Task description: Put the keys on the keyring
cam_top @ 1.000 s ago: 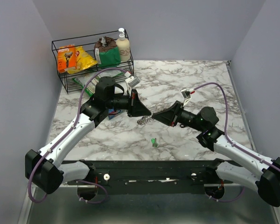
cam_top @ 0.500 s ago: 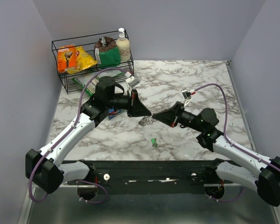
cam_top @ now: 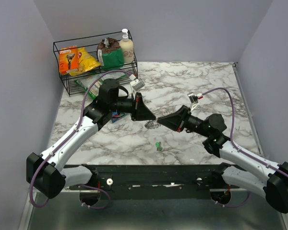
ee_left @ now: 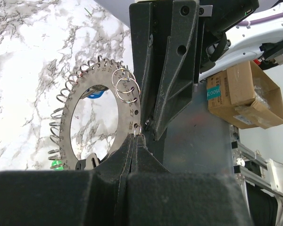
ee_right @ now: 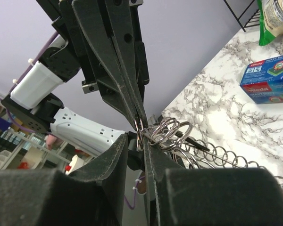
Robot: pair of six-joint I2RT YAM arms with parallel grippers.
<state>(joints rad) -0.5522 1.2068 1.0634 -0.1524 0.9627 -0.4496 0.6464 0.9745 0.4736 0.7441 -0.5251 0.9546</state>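
1. Not much moves in the last second, but it isn't nothing. The left gripper (cam_top: 152, 117) hasn't budged; it comes in from about 9 o'clock and is clamped shut on the rim of the keyring (ee_left: 92, 76).
2. The right gripper (cam_top: 160, 118), coming in from about 4 o'clock, is what has shifted. Its wrist has slid a bit further out along that line and tilted, while the tip stays nose to nose with the left one.
3. The keyring has swung a little toward 3 o'clock under the two tips and hangs more open than before.
4. Right hand state: the wrist view shows the jaws only a narrow gap apart. One of the small split rings (ee_right: 139, 128) sits right at that gap, but I can't tell whether it's actually pinched or just sitting there.
5. The green key (cam_top: 158, 145) is exactly where it was, lying on the table (cam_top: 206, 76) at 6 o'clock from the keyring. It's near but touching nothing, and neither hand is on it.
6. My read is that this is regripping on the ring end, not threading. No key I can see is on the ring yet, so the main job looks barely started.
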